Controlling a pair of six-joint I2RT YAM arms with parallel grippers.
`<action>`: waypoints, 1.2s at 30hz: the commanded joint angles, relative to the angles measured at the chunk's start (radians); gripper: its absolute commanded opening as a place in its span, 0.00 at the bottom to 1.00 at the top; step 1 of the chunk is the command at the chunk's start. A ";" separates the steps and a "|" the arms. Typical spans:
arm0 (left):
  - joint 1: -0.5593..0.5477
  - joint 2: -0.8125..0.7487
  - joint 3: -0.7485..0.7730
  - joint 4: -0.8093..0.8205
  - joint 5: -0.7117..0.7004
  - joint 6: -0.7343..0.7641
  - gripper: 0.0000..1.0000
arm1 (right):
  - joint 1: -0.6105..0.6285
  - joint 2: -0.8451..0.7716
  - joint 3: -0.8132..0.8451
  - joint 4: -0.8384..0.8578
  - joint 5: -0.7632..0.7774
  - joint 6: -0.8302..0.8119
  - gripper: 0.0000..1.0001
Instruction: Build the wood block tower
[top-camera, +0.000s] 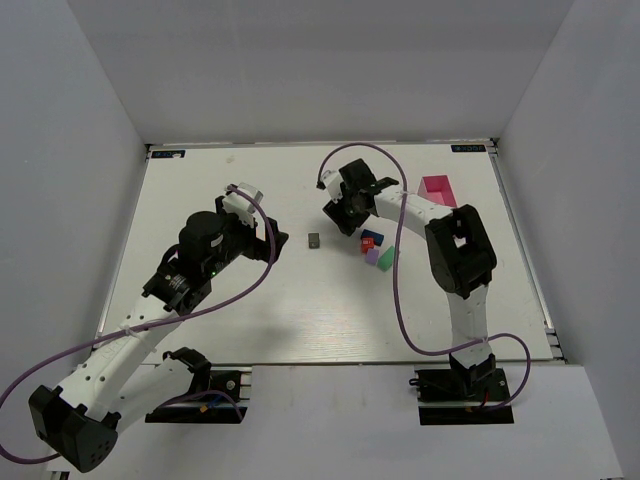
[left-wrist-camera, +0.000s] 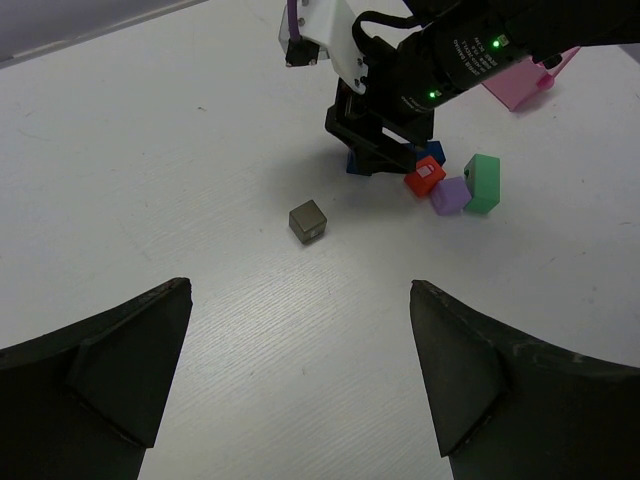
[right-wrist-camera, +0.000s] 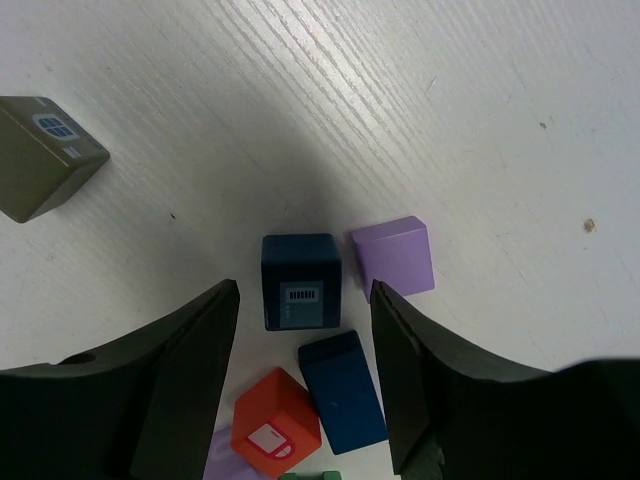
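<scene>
The blocks lie loose on the white table. In the right wrist view a dark blue cube (right-wrist-camera: 301, 281) lies between my open right gripper's (right-wrist-camera: 305, 290) fingers, not gripped. Beside it are a purple block (right-wrist-camera: 393, 257), a blue oblong block (right-wrist-camera: 343, 392) and a red block (right-wrist-camera: 276, 424). A dark grey block (right-wrist-camera: 45, 155) lies apart at the upper left. From above, the right gripper (top-camera: 350, 222) hovers at the cluster (top-camera: 374, 248), with the grey block (top-camera: 314, 240) to its left. My left gripper (left-wrist-camera: 300, 290) is open and empty, short of the grey block (left-wrist-camera: 308, 221).
A pink tray (top-camera: 438, 190) stands at the back right, also in the left wrist view (left-wrist-camera: 520, 85). A green block (left-wrist-camera: 483, 183) and a purple block (left-wrist-camera: 450, 195) lie on the cluster's right side. Grey walls enclose the table.
</scene>
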 joint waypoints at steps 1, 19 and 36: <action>0.000 -0.007 -0.002 -0.002 -0.002 -0.009 1.00 | -0.006 0.012 0.042 0.003 0.000 -0.012 0.61; 0.000 0.002 -0.002 -0.002 0.007 -0.009 1.00 | -0.006 0.025 0.039 -0.012 -0.017 -0.038 0.51; 0.000 0.002 -0.002 -0.002 0.007 -0.009 1.00 | -0.004 0.022 0.033 -0.025 -0.029 -0.058 0.43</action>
